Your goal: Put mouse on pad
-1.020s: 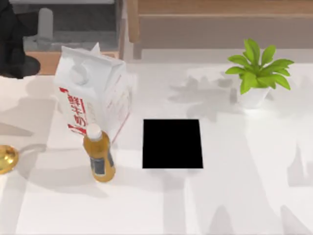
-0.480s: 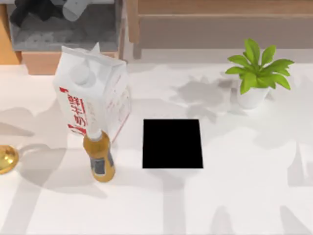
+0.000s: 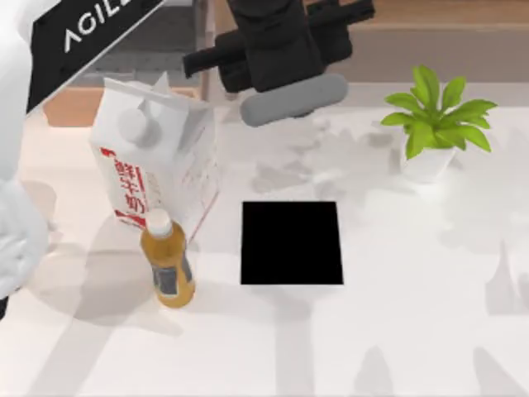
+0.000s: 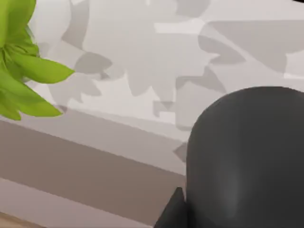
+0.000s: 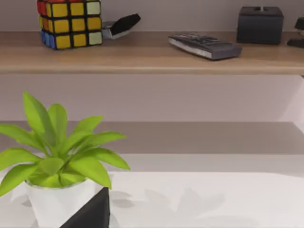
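Over the table, top view: the flat, plain black, nearly square pad lies bare at the middle of the white table, so the task is judged not yet done. To its left stand a white milk carton with red print and, just in front of the carton, an amber plastic bottle with a white cap. A green leafy plant in a white pot stands far right. The white left arm enters from the left. Its black left gripper hangs above the table's far edge, beyond the pad, with a rounded grey bar just beneath it. It grips the mouse.

Left wrist view: a smooth, dark grey domed shape sits very close to the camera. It is the mouse, carried high so as to pass over the clutter.

Right wrist view: the plant is near. Behind it a wooden shelf carries a coloured puzzle cube, a grey remote control and a dark box. A black wedge before the pot is likely the parked right gripper, whose state cannot be told.
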Controlling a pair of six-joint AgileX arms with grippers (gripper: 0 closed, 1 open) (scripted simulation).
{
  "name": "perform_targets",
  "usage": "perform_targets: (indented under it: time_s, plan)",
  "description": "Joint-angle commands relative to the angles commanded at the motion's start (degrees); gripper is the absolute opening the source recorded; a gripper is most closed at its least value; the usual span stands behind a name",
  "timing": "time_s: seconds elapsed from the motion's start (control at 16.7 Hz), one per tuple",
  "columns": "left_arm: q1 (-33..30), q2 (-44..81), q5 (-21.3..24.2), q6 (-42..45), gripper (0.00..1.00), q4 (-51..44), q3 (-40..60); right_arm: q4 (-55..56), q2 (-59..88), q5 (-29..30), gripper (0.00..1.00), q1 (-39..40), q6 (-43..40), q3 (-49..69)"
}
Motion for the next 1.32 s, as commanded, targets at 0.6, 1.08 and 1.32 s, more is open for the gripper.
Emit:
perform_targets:
  time_s: [0.6,1.08,1.32]
  plan:
    - [-3.6,10.0,0.7,8.1,0.0,-3.6,-7.4,0.0,0.0,0.0,1.0,0.0,0.0,0.0]
    - [-3.7,9.3,0.0,7.9,0.0,-2.0,-8.2,0.0,0.0,0.0,1.0,0.0,0.0,0.0]
    - [-3.9,8.4,-1.0,7.9,0.0,0.8,-9.3,0.0,0.0,0.0,1.0,0.0,0.0,0.0]
